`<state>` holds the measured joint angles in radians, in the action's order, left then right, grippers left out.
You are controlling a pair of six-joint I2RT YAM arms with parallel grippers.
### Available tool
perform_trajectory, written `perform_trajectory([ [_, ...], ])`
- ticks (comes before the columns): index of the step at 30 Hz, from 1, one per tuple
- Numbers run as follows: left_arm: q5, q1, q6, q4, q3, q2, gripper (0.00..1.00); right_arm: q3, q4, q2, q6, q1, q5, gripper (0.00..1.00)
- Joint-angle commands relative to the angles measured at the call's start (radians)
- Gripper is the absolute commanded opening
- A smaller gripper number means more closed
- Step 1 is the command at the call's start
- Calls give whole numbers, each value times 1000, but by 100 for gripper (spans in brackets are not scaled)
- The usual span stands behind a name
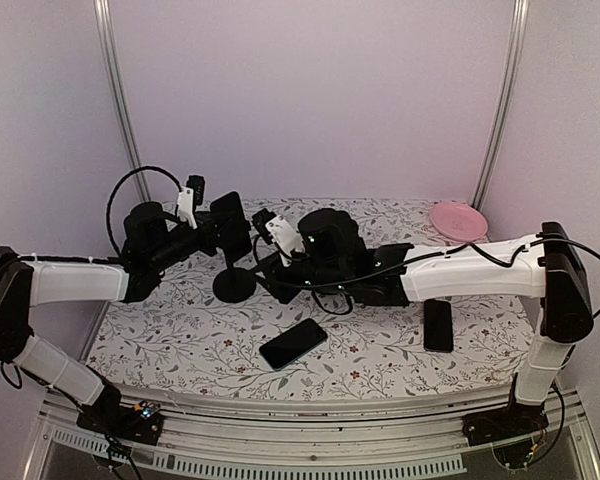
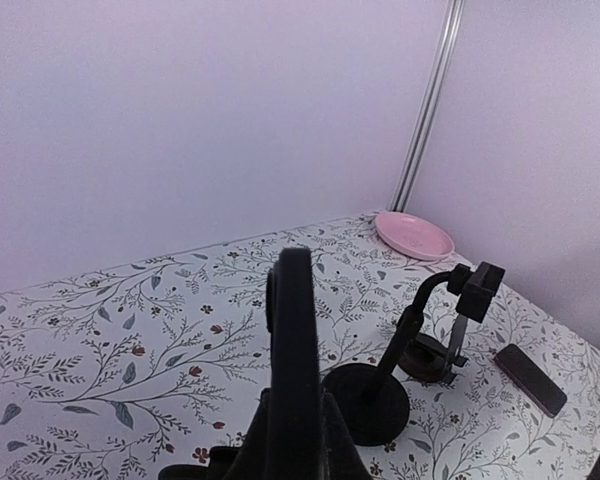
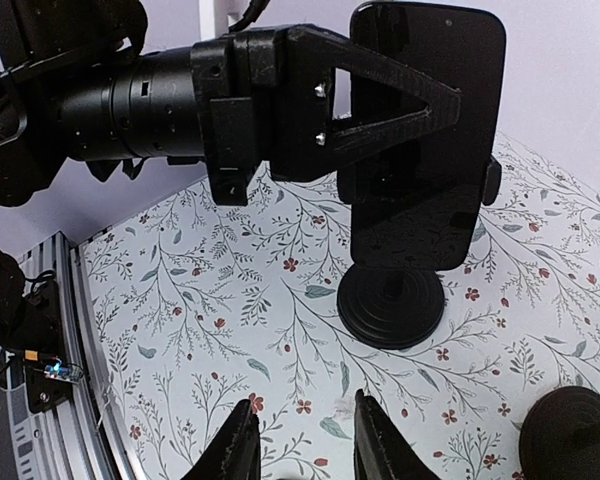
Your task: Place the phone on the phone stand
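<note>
My left gripper [image 1: 223, 238] is shut on a black phone [image 1: 228, 213] and holds it upright above the table. In the left wrist view the phone [image 2: 292, 330] shows edge-on between the fingers [image 2: 250, 455]. A black phone stand [image 1: 233, 285] with a round base stands just below and in front of it. In the right wrist view the held phone [image 3: 420, 130] hangs over the stand's base [image 3: 392, 305] and hides its stem. I cannot tell if phone and stand touch. My right gripper [image 3: 305, 432] is open and empty, high over the table facing the phone; it also shows in the top view [image 1: 270, 262].
A second black phone [image 1: 293, 343] lies flat at the front middle and a third [image 1: 438, 325] under the right arm. A pink plate [image 1: 458, 218] sits at the back right. A second stand [image 2: 427, 358] with a clamp [image 2: 477, 283] stands right of the first [image 2: 365, 402].
</note>
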<state>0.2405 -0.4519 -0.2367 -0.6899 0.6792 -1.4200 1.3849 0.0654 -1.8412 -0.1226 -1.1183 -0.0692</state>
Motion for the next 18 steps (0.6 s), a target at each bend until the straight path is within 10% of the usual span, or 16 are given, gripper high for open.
perform_trajectory([
  [1,73,25,20,75,27,-40,0,-49,-1,75,-16,18,-5,31],
  [18,633,161,20,-22,339,-276,0,-163,0,204,-36,50,-54,31],
])
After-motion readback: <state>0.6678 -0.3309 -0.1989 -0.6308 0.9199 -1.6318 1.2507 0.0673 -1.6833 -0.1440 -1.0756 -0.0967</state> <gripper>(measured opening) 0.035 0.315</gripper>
